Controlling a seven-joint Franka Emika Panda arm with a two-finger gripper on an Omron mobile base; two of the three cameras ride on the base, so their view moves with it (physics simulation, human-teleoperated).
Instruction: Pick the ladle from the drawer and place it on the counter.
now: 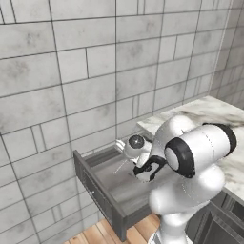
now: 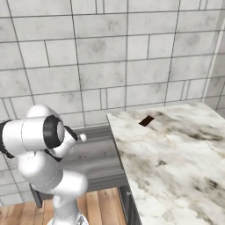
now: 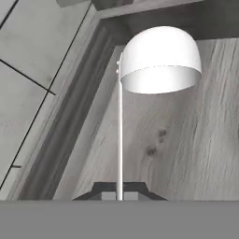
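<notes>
End effector (image 3: 119, 196): clamped on ladle (image 3: 158, 60) handle | bowl ahead, over drawer (image 3: 186, 140) | likely light, stiff, slippery; top-heavy.

- Even, soft light is filling all three rendered views, with no glare.
- The ladle (image 3: 158, 58) is catching brightness on its dome while its underside is shading to grey.
- The drawer (image 1: 114, 190) interior is sitting dimmer.
- Textures are appearing slightly soft and coarse.
</notes>
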